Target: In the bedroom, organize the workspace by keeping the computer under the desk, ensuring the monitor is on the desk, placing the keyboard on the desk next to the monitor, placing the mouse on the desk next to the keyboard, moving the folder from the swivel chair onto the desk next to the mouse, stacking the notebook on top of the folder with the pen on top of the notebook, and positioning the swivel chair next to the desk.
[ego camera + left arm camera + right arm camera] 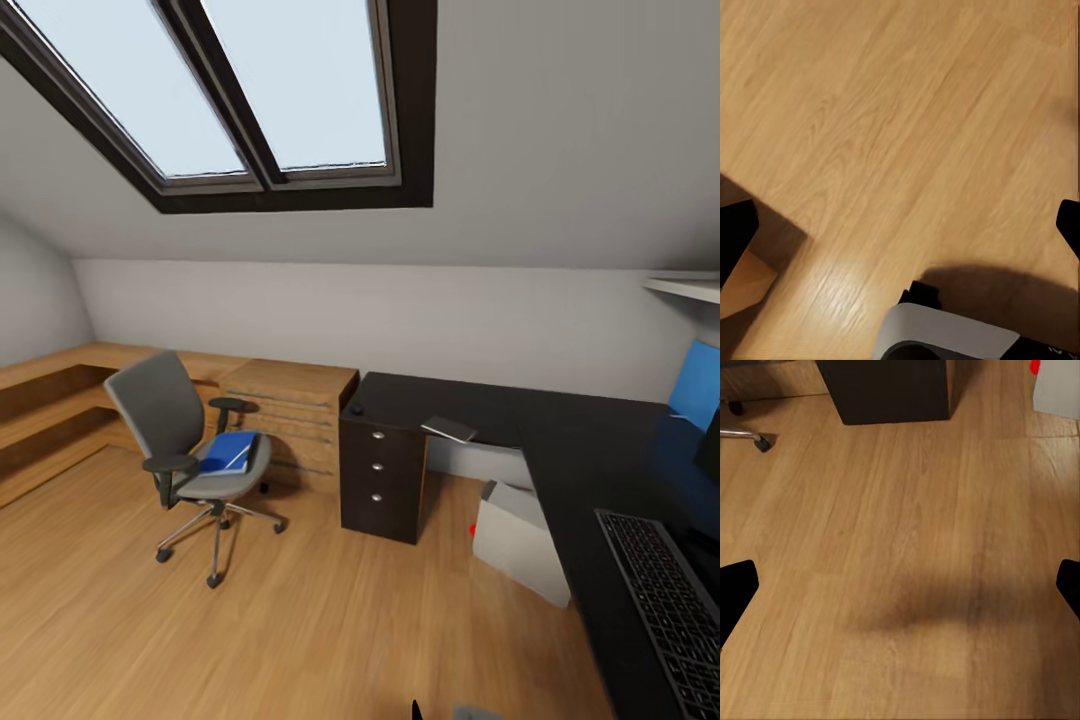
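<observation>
Both claws hang wide and empty over bare floor — left claw [900, 225], right claw [900, 585]. The folder [228, 452] lies on the swivel chair [185, 435] (well apart from the bench [590, 450]), awaiting transfer.

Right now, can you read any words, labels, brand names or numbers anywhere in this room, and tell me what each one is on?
No readable text anywhere in these views.
Keyboard: key markings too small and blurred to read.
Blue folder on the swivel chair: plain cover, no title.
Computer under the desk: only a red light, no label.
Drawer unit: round knobs, no markings.
</observation>
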Robot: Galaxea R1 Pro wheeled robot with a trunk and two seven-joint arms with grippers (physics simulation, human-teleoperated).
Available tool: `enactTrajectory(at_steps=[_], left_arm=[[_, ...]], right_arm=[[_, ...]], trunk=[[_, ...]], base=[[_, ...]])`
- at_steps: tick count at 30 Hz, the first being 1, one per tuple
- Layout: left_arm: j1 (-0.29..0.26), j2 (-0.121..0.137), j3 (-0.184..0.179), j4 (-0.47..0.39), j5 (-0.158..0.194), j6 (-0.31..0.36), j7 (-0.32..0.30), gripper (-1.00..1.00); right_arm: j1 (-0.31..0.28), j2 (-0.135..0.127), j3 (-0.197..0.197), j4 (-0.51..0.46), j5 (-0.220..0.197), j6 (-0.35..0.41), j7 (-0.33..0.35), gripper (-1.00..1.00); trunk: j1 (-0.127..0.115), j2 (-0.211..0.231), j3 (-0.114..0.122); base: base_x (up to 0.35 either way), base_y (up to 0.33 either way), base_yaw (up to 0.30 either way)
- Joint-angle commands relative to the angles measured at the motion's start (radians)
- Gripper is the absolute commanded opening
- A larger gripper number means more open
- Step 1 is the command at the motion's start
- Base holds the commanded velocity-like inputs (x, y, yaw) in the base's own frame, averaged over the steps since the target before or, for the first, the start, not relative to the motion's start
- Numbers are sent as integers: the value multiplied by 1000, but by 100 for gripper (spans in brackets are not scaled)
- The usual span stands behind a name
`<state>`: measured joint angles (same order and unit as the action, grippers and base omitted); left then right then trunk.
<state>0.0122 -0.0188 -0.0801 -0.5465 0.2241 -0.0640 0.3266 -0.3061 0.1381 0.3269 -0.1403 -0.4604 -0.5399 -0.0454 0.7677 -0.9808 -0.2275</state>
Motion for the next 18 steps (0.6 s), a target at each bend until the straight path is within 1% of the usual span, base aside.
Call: enactTrajectory(at_steps=[1,18], left_arm=[[0,1,-7,-1,11,-9,7,100],[0,2,-7,0,11,-17,7,100]], right_arm=[[-1,0,8,1,-6,-3,-5,100],[-1,0,8,1,-6,-2,-2,100]], trunk=[[-3,7,2],[-68,126,56]], base=[[329,0,0],[329,0,0]])
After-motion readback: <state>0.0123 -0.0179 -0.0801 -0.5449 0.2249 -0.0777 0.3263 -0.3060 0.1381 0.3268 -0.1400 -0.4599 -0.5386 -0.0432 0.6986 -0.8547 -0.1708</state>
